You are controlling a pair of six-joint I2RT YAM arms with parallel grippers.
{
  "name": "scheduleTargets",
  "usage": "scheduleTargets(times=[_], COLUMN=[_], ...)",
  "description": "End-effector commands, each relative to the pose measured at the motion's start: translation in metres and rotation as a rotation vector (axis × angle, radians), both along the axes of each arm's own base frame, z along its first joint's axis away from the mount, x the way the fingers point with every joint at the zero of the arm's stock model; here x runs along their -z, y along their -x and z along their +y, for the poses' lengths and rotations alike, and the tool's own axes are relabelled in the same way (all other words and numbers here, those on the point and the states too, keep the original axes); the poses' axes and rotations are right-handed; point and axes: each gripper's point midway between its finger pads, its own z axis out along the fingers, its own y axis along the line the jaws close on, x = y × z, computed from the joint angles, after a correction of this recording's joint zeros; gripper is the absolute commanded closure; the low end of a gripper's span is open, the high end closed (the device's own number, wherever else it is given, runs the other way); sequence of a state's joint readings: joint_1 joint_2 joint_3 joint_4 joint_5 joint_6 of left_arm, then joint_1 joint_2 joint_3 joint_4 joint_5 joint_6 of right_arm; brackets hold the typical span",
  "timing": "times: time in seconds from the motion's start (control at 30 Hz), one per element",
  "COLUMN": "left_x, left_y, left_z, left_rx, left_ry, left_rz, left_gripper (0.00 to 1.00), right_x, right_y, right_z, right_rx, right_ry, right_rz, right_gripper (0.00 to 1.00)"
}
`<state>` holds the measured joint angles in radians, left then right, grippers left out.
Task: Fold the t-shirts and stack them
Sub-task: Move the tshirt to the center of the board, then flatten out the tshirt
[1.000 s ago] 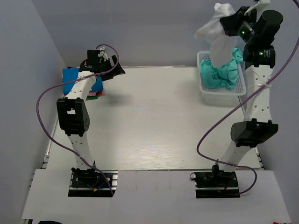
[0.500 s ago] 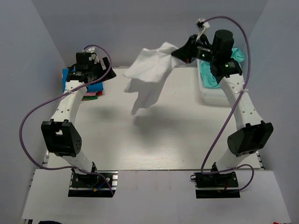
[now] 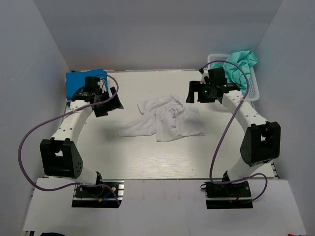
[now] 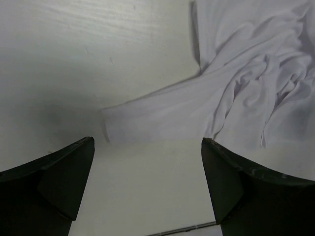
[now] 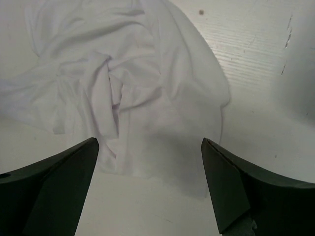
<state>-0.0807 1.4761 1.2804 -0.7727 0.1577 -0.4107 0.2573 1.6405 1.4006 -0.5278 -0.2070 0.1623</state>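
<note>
White arms (image 3: pixel 69 125), black joints (image 3: pixel 58 156), purple cables (image 3: pixel 219 142) — left gripper (image 4: pixel 147 142) and right gripper (image 5: pixel 149 141) black.

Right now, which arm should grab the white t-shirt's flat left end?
Left, probably: the left gripper, open, faces that end of the white t-shirt; the right gripper hangs over the opposite side.

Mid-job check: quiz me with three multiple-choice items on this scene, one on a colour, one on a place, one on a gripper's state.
1. What colour is the t-shirt in the basket?
A. red
B. teal-green
C. yellow

2. Where is the white t-shirt?
A. in the basket
B. hanging from a gripper
C. crumpled on the table

3. How is the right gripper?
A. open, holding nothing
B. shut on the white t-shirt
C. shut on the basket

Key:
1 B, teal-green cloth piles above the basket's rim.
2 C, it lies rumpled mid-table.
3 A, its jaws stand wide apart above the cloth.
</note>
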Motion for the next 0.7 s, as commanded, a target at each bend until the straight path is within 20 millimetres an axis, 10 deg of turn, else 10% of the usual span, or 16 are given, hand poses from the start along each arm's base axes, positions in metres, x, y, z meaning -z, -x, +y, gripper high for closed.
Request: scheduleTargets(times=[0.0, 0.23, 0.67], left_x=[0.004, 0.063, 0.087], left_y=[0.04, 0.088, 0.026], left_z=[-0.023, -0.033, -0.022], left_rx=[0.069, -0.017, -0.263], left_ry=[0.121, 0.209, 0.275], left_rz=[0.072, 0.267, 0.172], left_gripper=[0.0, 0.0, 0.23], right_x=[0.002, 0.036, 0.075], right_y=[0.026, 0.092, 0.143], right_z=[0.002, 0.043, 0.167], right_rx=[-0.073, -0.361, -0.796], right_ry=[0.08, 0.154, 0.171], right_rz=[-0.018, 0.025, -0.127], right_gripper=[0.1, 0.1, 0.11])
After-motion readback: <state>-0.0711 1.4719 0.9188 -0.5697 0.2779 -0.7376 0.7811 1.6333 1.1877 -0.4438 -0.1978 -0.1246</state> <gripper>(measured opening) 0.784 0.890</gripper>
